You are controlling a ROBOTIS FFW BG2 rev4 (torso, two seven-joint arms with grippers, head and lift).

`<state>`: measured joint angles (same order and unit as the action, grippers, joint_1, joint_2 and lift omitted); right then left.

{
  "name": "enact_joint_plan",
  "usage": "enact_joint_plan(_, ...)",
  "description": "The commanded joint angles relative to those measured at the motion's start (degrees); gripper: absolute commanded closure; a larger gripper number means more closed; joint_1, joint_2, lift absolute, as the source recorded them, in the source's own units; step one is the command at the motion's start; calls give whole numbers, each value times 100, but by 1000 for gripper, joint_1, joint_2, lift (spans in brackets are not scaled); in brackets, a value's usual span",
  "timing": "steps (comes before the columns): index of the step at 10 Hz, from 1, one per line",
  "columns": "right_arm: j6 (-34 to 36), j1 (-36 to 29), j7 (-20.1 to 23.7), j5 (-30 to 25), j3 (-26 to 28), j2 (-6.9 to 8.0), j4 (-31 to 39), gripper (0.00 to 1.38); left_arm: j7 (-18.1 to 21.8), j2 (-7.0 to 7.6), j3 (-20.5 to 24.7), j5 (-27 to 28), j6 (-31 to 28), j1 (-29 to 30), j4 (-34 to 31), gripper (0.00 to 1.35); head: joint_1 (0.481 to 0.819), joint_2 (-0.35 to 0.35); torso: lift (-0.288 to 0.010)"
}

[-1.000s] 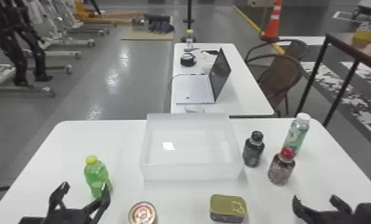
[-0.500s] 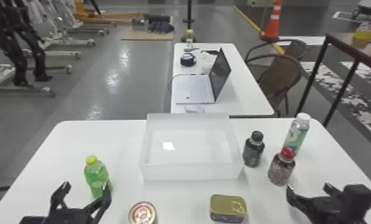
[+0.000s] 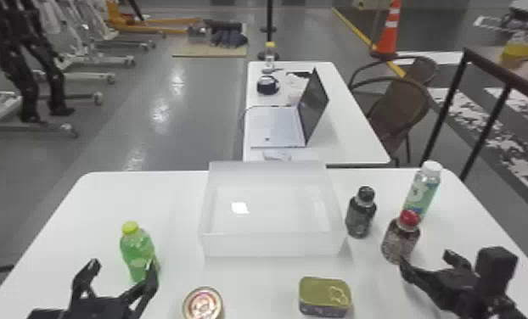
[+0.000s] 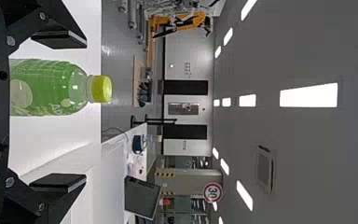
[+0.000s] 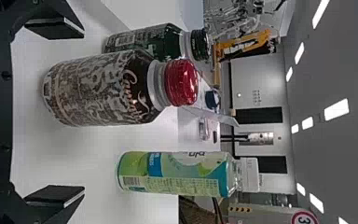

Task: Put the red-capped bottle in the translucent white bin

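Just beyond the parted fingers of the right gripper (image 3: 426, 259) stood the red-capped bottle (image 3: 401, 242), with the black-capped bottle (image 3: 360, 217) between it and the translucent white bin (image 3: 271, 246) and the white-capped bottle (image 3: 422, 193) close behind. A flat tin (image 3: 324, 293) sat before the bin. The left gripper (image 3: 122, 266), also open, was by the green bottle (image 3: 135, 250).

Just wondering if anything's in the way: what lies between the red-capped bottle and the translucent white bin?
A dark-capped bottle stands between the red-capped bottle and the translucent white bin, slightly farther back than the red-capped one, as the head view shows.
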<state>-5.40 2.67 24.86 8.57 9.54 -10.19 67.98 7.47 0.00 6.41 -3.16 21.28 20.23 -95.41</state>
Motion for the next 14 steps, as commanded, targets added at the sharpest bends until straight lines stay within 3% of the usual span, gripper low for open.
enact_joint_plan(1,127,137,98,-75,-14,17,-57,121,0,-15,0,0,16,-11,13,269,549,0,-100)
enact_joint_plan(9,118,682,317,-453,-14,96,-593,119,8,-15,-26,-88,87,-28,84,269,549,0,-100)
enact_joint_plan(14,74,1218,370,-558,-67,-44,-1006,154,26,-15,-53,-97,104,-55,128,269,549,0,-100)
